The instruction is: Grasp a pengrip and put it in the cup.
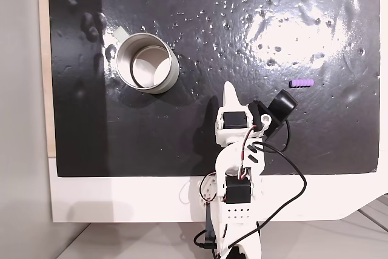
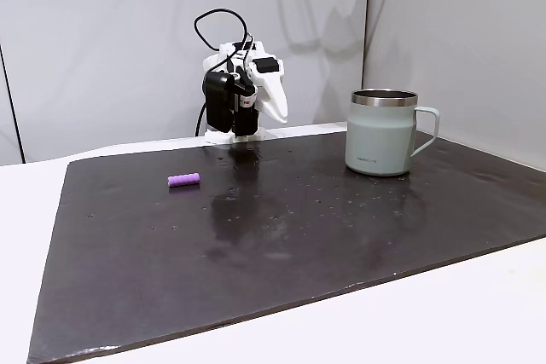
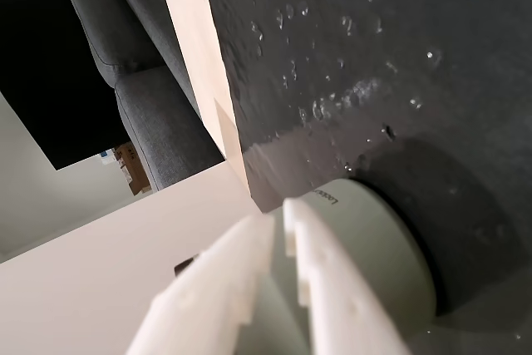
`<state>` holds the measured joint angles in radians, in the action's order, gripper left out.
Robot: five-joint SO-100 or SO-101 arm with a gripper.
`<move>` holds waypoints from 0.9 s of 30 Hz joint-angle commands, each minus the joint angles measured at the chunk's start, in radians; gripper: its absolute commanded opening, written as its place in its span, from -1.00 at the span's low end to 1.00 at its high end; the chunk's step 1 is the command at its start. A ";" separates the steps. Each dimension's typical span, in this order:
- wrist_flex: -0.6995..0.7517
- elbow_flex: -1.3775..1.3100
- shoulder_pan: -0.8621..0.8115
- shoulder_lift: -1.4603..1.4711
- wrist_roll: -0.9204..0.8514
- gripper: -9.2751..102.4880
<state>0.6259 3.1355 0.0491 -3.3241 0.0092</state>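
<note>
The arm sits folded at the near edge of the black mat in a fixed view, its white gripper pointing up the mat, fingers pressed together. In the wrist view the two white fingers lie side by side with barely a slit between them, nothing held. The pengrip, small and purple, lies flat on the mat off to the right in that fixed view, well apart from the gripper. The cup stands upright to the left, also well apart. From another fixed view the cup shows a pale green body, a handle and small dark lettering low on its side, too small to read
</note>
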 commanded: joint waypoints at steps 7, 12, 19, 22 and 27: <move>0.055 -0.018 0.008 -0.014 -0.094 -0.83; 0.238 -0.290 0.023 -0.002 -0.115 -0.83; 0.408 -0.635 -0.028 0.279 -0.135 -0.83; 0.486 -0.761 -0.057 0.383 -0.135 -0.83; 0.641 -1.006 -0.120 0.563 -0.163 -0.83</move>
<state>1.1934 2.2810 -0.0307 -2.8455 -0.1243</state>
